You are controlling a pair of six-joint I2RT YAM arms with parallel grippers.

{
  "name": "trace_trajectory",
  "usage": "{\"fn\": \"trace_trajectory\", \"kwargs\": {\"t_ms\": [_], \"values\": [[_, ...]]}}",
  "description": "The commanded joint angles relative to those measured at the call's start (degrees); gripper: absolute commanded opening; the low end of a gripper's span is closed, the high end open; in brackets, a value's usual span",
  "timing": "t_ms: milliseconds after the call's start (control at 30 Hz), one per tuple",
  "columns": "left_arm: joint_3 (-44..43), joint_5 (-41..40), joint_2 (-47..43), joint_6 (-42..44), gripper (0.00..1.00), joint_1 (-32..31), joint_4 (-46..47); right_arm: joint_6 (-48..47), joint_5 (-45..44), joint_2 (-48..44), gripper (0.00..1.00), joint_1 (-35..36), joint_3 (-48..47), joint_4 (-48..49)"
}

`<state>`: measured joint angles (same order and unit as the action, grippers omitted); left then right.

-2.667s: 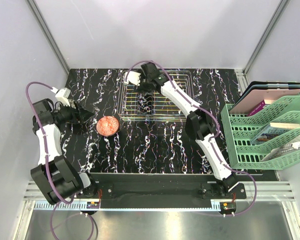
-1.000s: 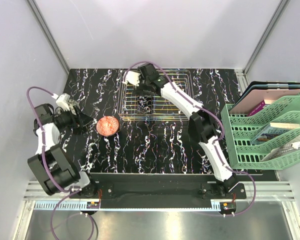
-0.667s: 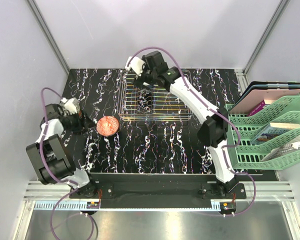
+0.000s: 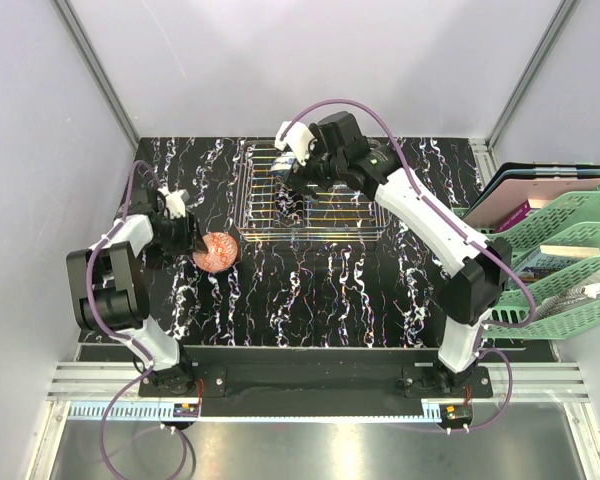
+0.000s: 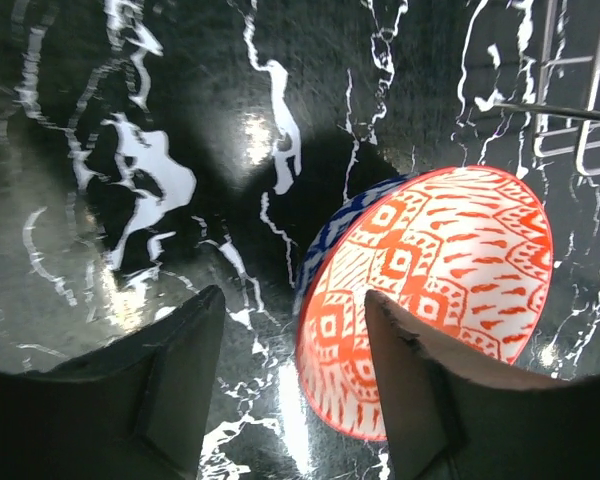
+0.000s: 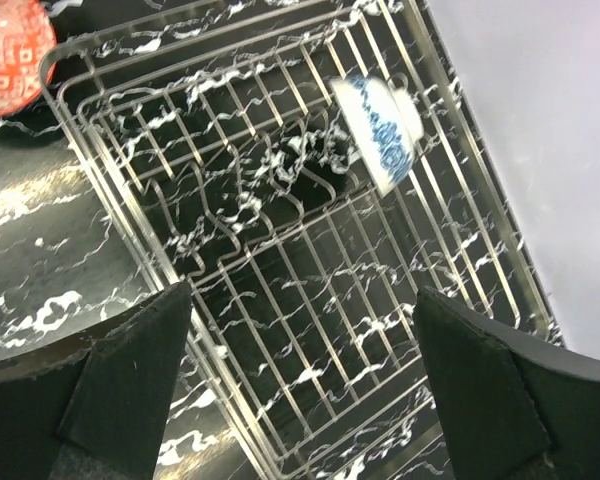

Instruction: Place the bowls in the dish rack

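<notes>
Top external, surroundings: green trays (image 4: 525, 270) at right, well apart from rack (image 4: 340, 215).
Bowls: two. Red bowl (image 5: 430, 290) on table (image 4: 310, 290) beside rack; blue bowl (image 6: 383, 130) inside rack.
Left gripper (image 5: 290, 400): apart, at red bowl's rim.
Right gripper (image 6: 300, 400): apart, above rack.

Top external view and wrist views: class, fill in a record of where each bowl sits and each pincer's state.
red bowl: on the table, left of the dish rack
blue-and-white bowl: inside the dish rack, on its side
left pincer: open, straddling the red bowl's rim
right pincer: open, empty, over the dish rack
left to load: the red bowl
</notes>
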<state>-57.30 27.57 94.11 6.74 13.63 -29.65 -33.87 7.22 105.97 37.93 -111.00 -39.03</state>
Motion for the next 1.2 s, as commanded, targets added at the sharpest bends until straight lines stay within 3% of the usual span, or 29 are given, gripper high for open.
{"fn": "trace_trajectory", "kwargs": {"t_ms": [0,200,367,533,667,1067,1167], "values": [[-3.17,-3.58,1.08,-0.24,0.52,-1.94,-1.11,2.05,1.21,-5.68,1.00,0.30,4.02,2.02],[-4.49,-4.19,1.78,0.11,0.15,-2.55,-2.87,3.89,2.00,-8.32,1.00,0.30,7.99,3.08],[-4.75,-4.28,2.31,1.08,0.01,-2.55,-4.27,5.13,3.32,-9.91,1.00,0.30,9.75,3.17],[-4.58,-3.67,1.52,2.66,0.00,-2.55,-5.33,8.37,5.95,-11.14,1.00,0.21,10.72,3.25],[-5.36,2.37,-1.54,5.64,0.00,-2.12,-8.74,12.59,10.78,-11.23,1.00,0.30,11.07,3.17],[-14.59,21.10,-10.25,19.27,0.00,-1.15,-24.56,32.27,35.30,-2.80,1.00,-1.54,6.41,4.39],[-15.65,25.49,-11.92,19.80,0.00,-1.24,-24.76,39.91,43.55,-0.43,1.00,-2.86,6.41,7.99]]}}
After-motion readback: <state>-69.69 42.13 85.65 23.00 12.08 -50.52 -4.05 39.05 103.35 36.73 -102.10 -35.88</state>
